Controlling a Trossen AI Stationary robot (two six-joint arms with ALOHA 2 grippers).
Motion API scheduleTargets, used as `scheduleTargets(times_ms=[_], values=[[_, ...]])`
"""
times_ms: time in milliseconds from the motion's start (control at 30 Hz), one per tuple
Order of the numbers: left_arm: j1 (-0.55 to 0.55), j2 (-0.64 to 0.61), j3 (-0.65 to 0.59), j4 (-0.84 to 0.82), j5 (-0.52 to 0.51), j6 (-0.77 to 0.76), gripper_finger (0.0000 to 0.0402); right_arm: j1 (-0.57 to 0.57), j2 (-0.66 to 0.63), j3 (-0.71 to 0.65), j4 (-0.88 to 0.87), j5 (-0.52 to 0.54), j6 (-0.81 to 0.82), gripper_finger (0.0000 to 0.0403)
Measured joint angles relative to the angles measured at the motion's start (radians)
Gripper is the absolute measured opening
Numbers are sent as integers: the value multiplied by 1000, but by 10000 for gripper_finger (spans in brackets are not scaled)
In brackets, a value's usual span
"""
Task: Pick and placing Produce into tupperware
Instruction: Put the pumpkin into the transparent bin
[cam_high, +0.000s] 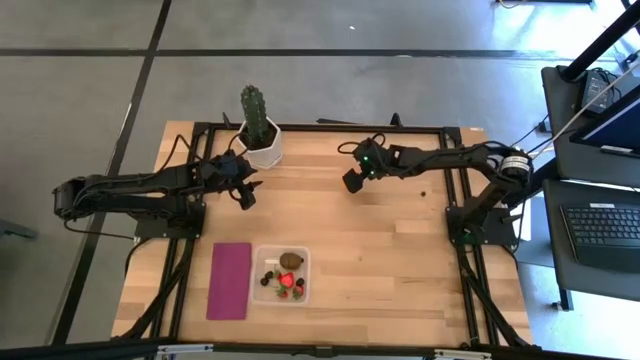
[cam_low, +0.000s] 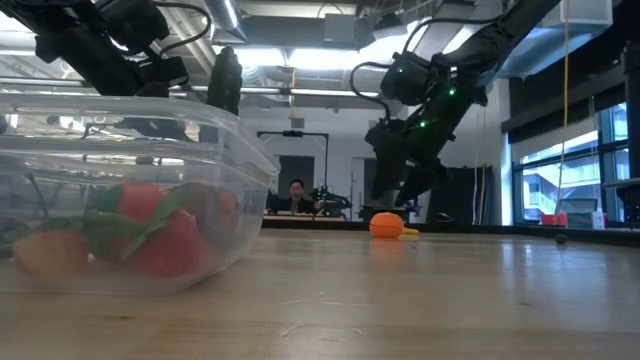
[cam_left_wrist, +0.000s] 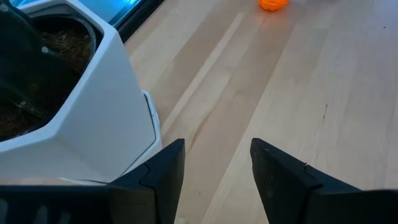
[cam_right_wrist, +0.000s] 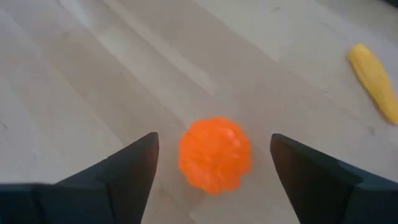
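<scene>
The orange ball (cam_right_wrist: 214, 154) lies on the table, with the thin yellow piece (cam_right_wrist: 376, 81) close beside it. My right gripper (cam_right_wrist: 214, 142) hovers just above the ball, open, one finger on either side and touching nothing; the low view shows it (cam_low: 396, 196) over the ball (cam_low: 386, 224). The clear tupperware (cam_high: 305, 262) sits near the table's near edge and holds red strawberries (cam_high: 286, 284), a brown kiwi (cam_high: 292, 260) and dark berries (cam_high: 267, 273). My left gripper (cam_left_wrist: 216, 149) is open beside the white cactus pot (cam_left_wrist: 93, 118), holding nothing.
A tall green cactus (cam_high: 254, 108) stands in its white pot near the far edge. A flat magenta rectangle (cam_high: 230, 280) lies left of the tupperware. One small dark berry (cam_high: 425, 194) lies on the wood toward the right. Bare wood lies between the ball and the tupperware.
</scene>
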Motion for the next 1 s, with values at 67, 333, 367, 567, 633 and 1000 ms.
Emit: scheduleTargets(times_ms=[67,333,367,567,633,1000], values=[[0,0,0,0,0,0,176,6,13,0,15,-2,0,322],[0,0,0,-1,0,0,176,5,16,0,11,-2,20,373],[0,0,0,-1,0,0,176,5,16,0,8,-2,22,376],[0,0,0,-1,0,0,176,6,16,0,2,-1,-10,380],[0,0,0,-1,0,0,176,6,16,0,2,-1,-25,380],[0,0,0,-1,0,0,176,12,35,1,15,34,-61,381]])
